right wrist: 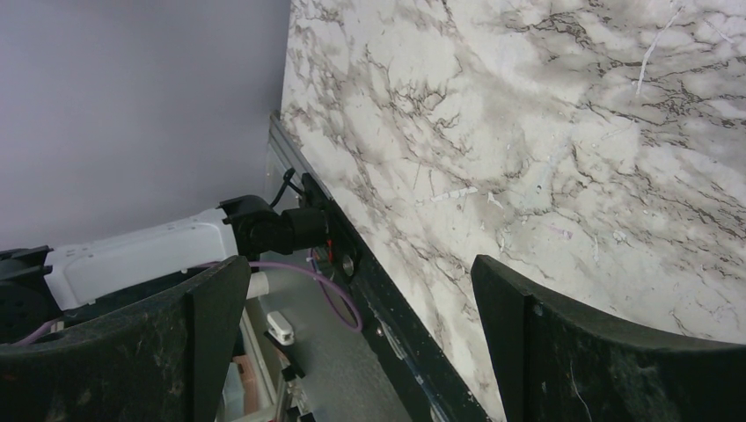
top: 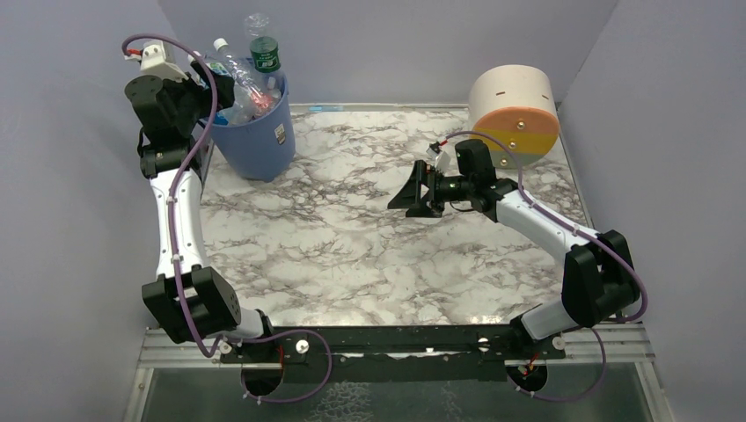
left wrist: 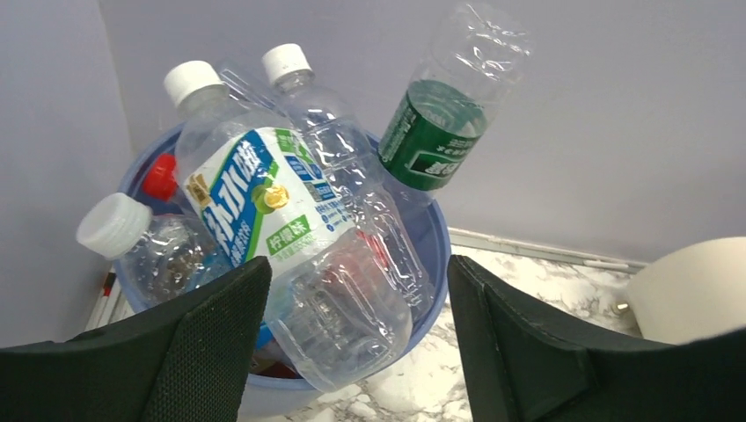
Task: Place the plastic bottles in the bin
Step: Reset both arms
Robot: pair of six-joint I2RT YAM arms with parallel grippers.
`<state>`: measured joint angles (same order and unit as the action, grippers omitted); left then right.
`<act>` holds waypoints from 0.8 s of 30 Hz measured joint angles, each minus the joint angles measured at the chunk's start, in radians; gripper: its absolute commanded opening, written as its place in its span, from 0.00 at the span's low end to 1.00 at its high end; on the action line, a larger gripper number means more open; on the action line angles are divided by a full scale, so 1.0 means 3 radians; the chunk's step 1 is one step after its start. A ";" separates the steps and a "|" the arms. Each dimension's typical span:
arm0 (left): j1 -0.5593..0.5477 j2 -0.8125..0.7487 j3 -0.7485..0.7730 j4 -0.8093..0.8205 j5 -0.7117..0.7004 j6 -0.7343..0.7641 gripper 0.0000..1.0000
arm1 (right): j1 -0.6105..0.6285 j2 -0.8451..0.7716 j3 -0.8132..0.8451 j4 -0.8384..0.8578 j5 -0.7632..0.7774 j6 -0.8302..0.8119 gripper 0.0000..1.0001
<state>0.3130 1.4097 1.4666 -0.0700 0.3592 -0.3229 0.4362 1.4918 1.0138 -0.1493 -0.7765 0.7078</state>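
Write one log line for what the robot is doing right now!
left end effector: open over bin | plastic bottles: heaped in bin | right end effector: open, empty | table: no bottles seen

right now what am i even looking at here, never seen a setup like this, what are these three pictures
These are two robot arms bolted at the near edge of a marble table. The overhead picture comes from a fixed camera above and behind them. The other two come from cameras on each wrist, so the dark shapes at the bottom are each gripper's own fingers. The left gripper hangs open over the blue bin, which is crammed with plastic bottles; it holds nothing. The right gripper is open and empty too, above bare marble. A cream, orange and yellow drum sits at the far right.
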 measured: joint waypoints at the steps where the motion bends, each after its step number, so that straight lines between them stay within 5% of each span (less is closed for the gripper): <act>1: 0.0000 -0.0003 -0.0001 0.0001 0.0053 -0.0039 0.70 | 0.0000 0.0000 0.0000 0.0000 0.0000 0.0000 0.99; 24: -0.0309 -0.0008 -0.0346 -0.0005 0.0399 -0.0361 0.62 | 0.0000 0.0000 -0.0004 0.0067 -0.0013 0.0031 1.00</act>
<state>0.2203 1.4075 1.3628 -0.0715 0.4789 -0.4313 0.4362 1.4918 1.0126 -0.1291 -0.7803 0.7170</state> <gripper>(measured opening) 0.626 0.995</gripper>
